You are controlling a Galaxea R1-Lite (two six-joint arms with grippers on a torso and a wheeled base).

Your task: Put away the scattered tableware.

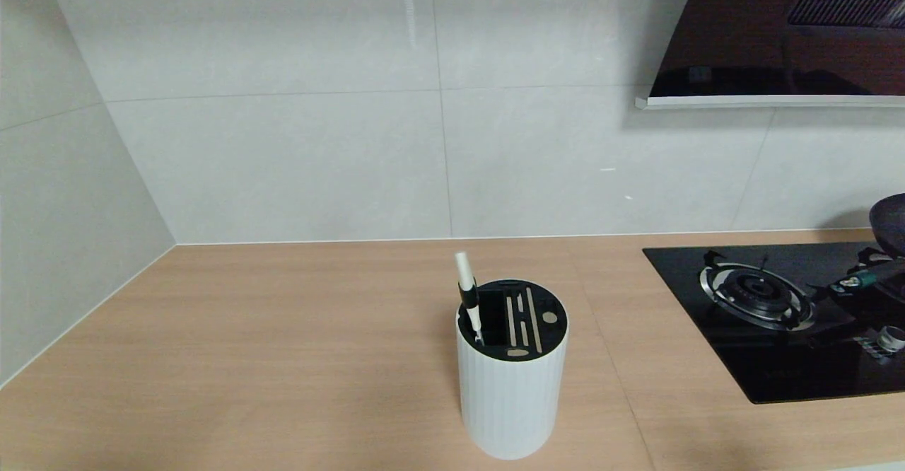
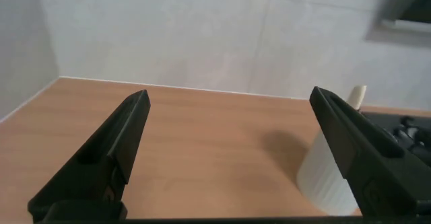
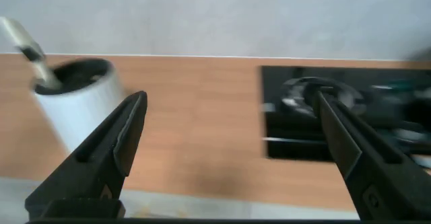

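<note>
Wooden worktop [image 1: 283,358] below, both arms hanging by its front edge: left gripper [image 2: 229,99] spread wide, right gripper [image 3: 229,97] wide too, nothing held. White holder [image 1: 511,386] stands upright near the front edge, a white-handled utensil [image 1: 468,294] tilted inside; black hob [image 1: 778,344] at the right end.

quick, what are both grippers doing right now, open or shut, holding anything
Left gripper: open, holding nothing.
Right gripper: open, holding nothing.
</note>
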